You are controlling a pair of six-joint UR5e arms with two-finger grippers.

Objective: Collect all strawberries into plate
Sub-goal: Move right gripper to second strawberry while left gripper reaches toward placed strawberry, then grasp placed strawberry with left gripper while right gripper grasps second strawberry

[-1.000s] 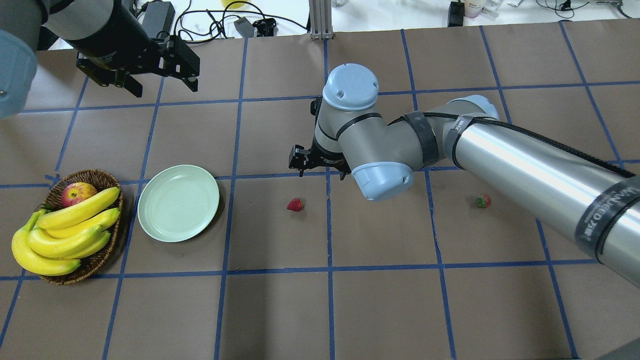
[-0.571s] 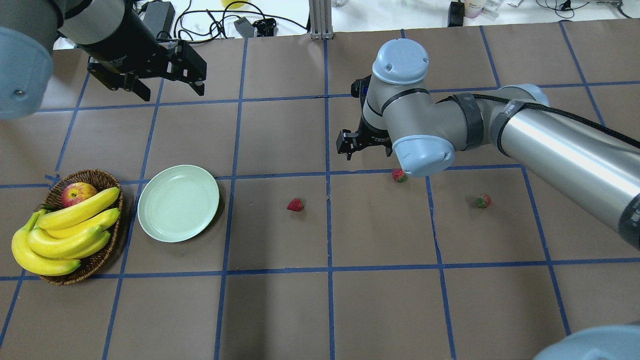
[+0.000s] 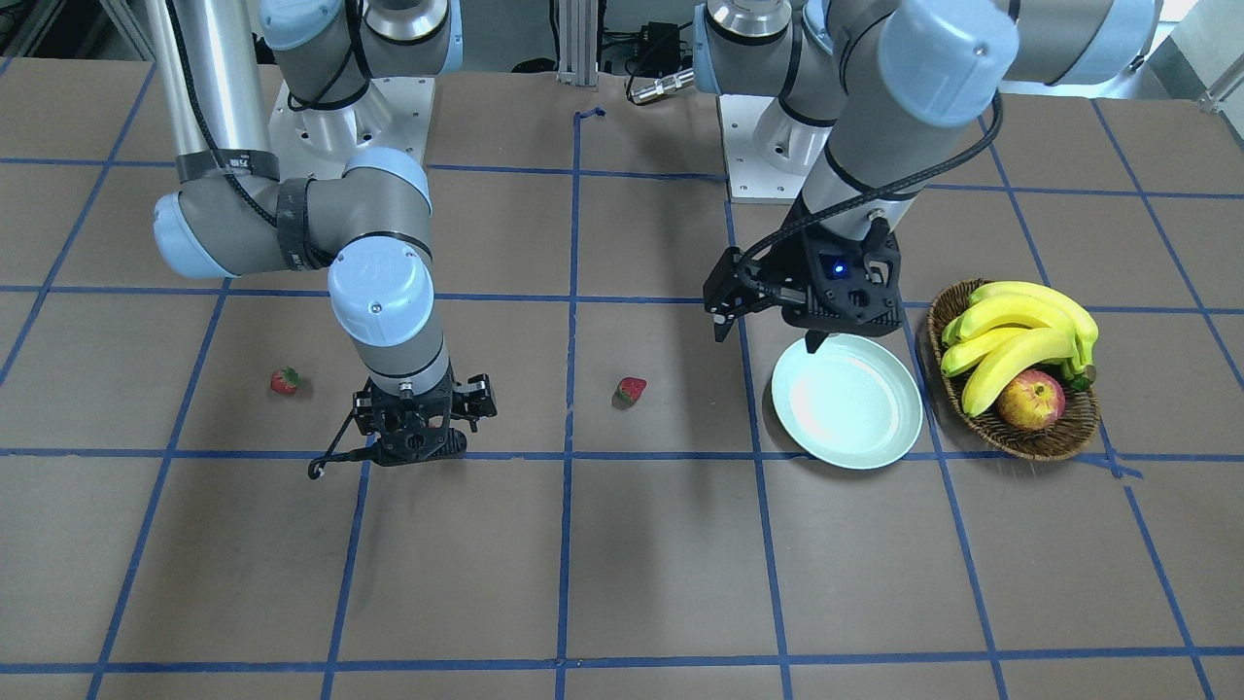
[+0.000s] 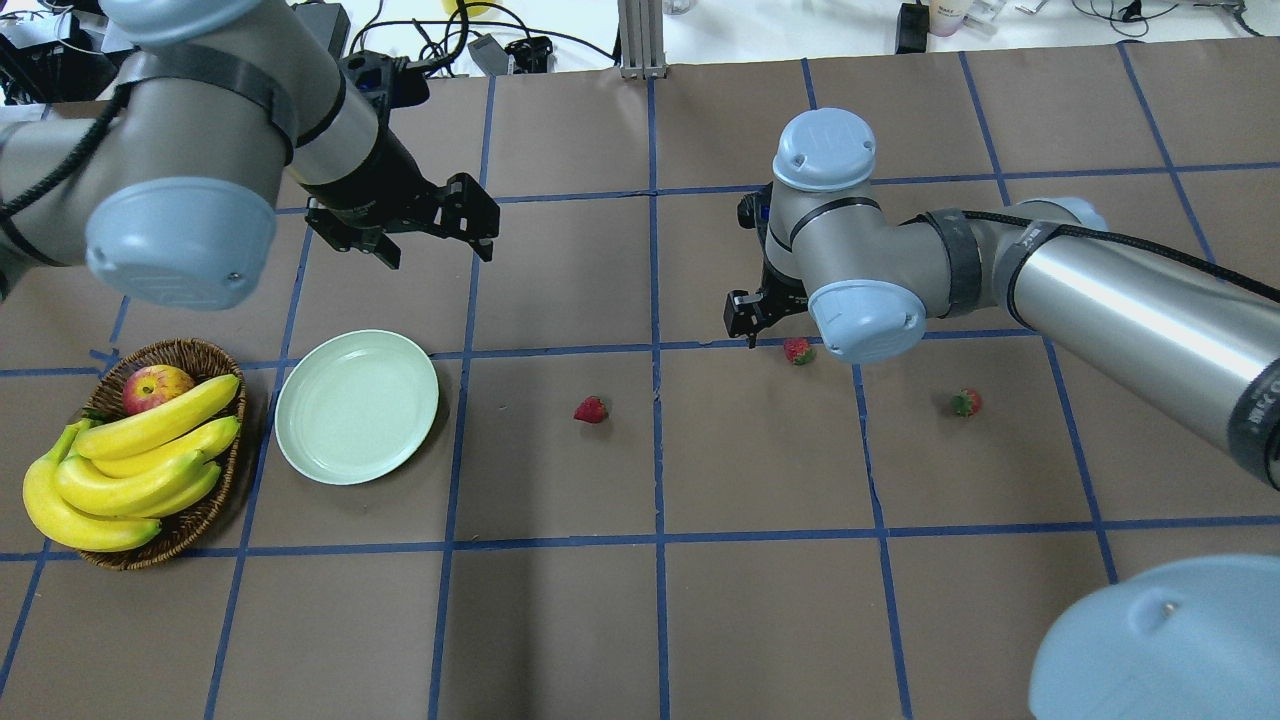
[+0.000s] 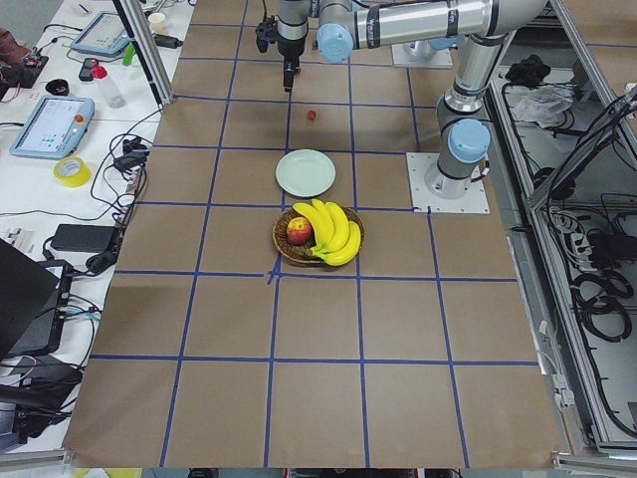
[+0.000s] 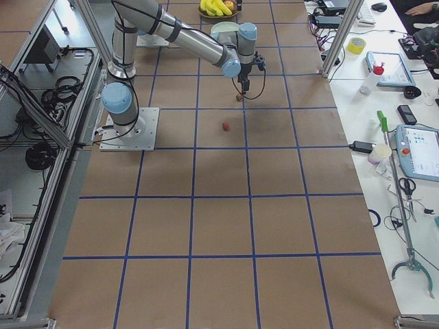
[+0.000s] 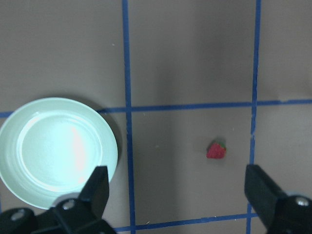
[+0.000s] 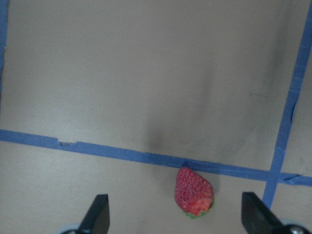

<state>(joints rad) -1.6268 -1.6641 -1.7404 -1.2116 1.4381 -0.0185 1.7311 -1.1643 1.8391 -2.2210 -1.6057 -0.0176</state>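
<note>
Three strawberries, all on the desk (image 4: pixel 760 600), none in the plate (image 4: pixel 357 407), which is bare. The target strawberry (image 4: pixel 797 350) lies on a blue tape line just beside the right wrist. The centre strawberry (image 4: pixel 590 409) is between it and the plate. The outer strawberry (image 4: pixel 965 402) is further out on the robot's right, well apart from the plate.

Right pincer (image 3: pixel 413 449) is spread wide and pointing down, low over the desk. Its wrist view shows the target strawberry between the two fingers, off-centre toward the view's right finger, cap end nearest the camera, with neither finger touching it. Nothing is held.

Left pincer (image 4: pixel 440 258) is also spread wide and empty. It hangs above the desk behind the plate; its wrist view takes in both the plate and the centre strawberry, near neither.

A basket (image 4: pixel 180 352) with bananas (image 4: pixel 150 450) and an apple (image 4: pixel 155 385) sits just beside the plate, not part of the job.

Step, as I read it: approach for the first pick, nothing collected yet. The next move calls for nudging the right pincer sideways to centre the berry, dropping the last bit and closing gently on a small, soft fruit. After that comes a long carry across to the plate. The left arm looks better placed for the centre strawberry.
</note>
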